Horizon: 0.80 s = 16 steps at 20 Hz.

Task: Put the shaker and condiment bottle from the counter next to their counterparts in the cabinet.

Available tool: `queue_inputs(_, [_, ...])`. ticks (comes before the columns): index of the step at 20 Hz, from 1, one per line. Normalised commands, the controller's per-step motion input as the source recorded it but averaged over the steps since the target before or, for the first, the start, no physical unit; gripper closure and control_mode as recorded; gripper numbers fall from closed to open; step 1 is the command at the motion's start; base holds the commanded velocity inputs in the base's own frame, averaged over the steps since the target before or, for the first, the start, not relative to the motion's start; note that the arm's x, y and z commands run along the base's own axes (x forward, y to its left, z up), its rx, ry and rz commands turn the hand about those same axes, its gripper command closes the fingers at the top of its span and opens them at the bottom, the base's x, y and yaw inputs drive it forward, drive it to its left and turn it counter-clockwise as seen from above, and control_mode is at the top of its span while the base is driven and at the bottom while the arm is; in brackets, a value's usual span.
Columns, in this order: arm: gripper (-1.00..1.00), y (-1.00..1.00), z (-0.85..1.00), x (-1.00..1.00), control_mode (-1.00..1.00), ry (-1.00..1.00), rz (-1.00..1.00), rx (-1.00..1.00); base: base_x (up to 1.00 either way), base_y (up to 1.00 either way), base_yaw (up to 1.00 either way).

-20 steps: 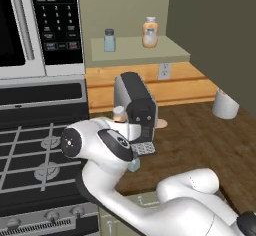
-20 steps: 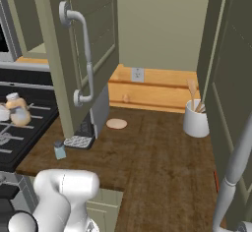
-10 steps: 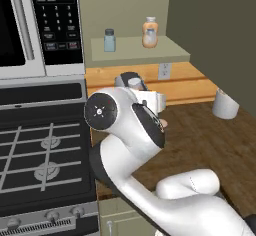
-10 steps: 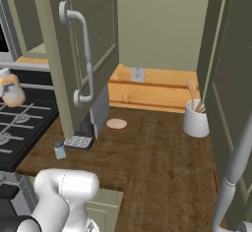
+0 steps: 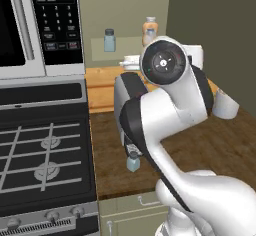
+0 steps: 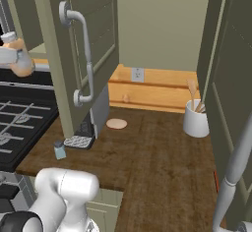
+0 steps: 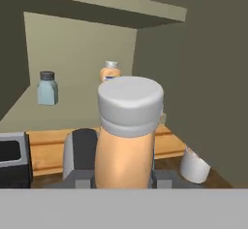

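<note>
Carrying condiment bottle (image 7: 127, 136) up toward cabinet (image 7: 82, 48): over last second arm swung from low over counter (image 6: 147, 147) to shelf height, bottle risen with it. Pincer (image 7: 121, 177) clamped narrow on bottle. Means first item about halfway delivered. Counterparts ahead on shelf: pale-blue one (image 7: 47, 88) at 10 o'clock of held cap, orange twin (image 7: 109, 71) at 12. Shaker (image 5: 133, 161) waits on counter beside coffee machine (image 6: 91, 123). Fingertips hidden behind bottle; twin partly masked by cap.

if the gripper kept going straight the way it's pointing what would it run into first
Probably the cabinet: the gripper, shut on the condiment bottle, points at its open shelf, roughly toward the matching bottle there. Depth is hard to judge.
</note>
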Motion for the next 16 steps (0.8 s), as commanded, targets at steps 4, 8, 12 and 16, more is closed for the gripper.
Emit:
queue_inputs(4, [1.0, -0.62, 0.34, -0.08, -1.0, -0.35, 0.08, 0.02, 0.0, 0.0, 0.0])
queue_inputs(8, [1.0, -0.33, 0.03, -0.06, -1.0, -0.25, 0.05, 0.01, 0.0, 0.0, 0.0])
queue_inputs(12, [1.0, -0.44, 0.0, 0.0, -1.0, -0.21, 0.0, 0.18, 0.0, 0.0, 0.0])
queue_inputs(16, [1.0, -0.23, 0.12, 0.06, -1.0, -0.04, 0.0, 0.15, 0.0, 0.0, 0.0])
